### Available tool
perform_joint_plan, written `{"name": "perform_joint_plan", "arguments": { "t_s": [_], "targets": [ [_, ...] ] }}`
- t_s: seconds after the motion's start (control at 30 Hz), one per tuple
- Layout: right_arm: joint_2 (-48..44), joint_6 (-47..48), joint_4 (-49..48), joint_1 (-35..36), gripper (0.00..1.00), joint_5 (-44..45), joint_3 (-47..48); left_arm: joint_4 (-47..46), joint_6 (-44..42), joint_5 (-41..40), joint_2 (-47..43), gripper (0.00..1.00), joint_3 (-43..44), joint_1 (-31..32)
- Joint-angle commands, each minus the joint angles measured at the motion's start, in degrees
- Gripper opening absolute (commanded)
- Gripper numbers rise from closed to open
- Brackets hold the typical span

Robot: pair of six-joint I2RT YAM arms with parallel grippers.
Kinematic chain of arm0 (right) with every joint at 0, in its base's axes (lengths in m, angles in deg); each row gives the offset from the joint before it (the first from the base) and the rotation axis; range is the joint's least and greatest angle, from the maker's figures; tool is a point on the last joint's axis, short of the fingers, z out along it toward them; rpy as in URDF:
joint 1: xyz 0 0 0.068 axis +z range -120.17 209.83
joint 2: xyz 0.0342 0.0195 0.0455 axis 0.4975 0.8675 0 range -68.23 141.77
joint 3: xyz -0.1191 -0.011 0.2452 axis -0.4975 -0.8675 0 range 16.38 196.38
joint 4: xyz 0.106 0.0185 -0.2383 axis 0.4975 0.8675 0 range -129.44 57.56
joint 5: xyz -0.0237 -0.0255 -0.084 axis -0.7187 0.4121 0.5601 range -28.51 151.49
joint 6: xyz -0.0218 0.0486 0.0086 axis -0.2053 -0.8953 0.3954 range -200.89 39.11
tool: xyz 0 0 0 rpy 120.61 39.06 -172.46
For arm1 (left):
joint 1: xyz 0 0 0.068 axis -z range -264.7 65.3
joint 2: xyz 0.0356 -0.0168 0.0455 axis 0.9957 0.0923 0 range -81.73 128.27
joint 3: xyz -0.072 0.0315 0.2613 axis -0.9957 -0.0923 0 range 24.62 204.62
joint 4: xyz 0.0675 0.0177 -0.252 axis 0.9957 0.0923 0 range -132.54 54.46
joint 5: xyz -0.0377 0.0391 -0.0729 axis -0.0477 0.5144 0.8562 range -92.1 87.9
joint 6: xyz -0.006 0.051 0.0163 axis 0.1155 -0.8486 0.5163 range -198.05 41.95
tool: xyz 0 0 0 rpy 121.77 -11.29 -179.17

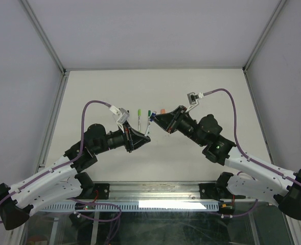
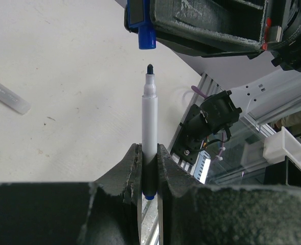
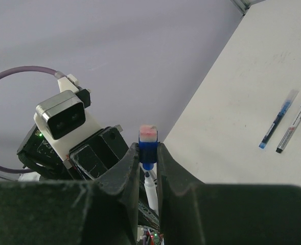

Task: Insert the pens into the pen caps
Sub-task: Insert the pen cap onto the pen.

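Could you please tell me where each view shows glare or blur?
Top external: even light, one glare strip on the front rail. Left wrist: the marker is sharp, the left pincer holding it dark and soft-edged. Right wrist: the blue cap is fairly sharp, the right pincer around it blurred.

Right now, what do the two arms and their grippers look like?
White shells with black joints on the left arm and right arm. A purple cable loops to each white wrist camera. Left gripper and right gripper: black, rough, two-fingered.

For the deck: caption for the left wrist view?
Left claw holds a grey-white marker, tip just short of the blue plastic cap in the right claw.
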Motion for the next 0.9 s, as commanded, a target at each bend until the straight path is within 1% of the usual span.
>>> {"name": "perform_joint_plan", "arguments": {
  "t_s": [0.0, 0.87],
  "targets": [
    [-1.77, -0.44, -1.42, -0.11, 0.00, -1.12, 0.88, -3.40, 0.28, -0.68, -1.12, 0.00, 0.35, -0.56],
    [-0.06, -1.54, -1.38, -0.08, 0.00, -4.14, 1.03, -3.40, 0.20, -0.50, -0.47, 0.00, 0.44, -0.56]
  ]
}}
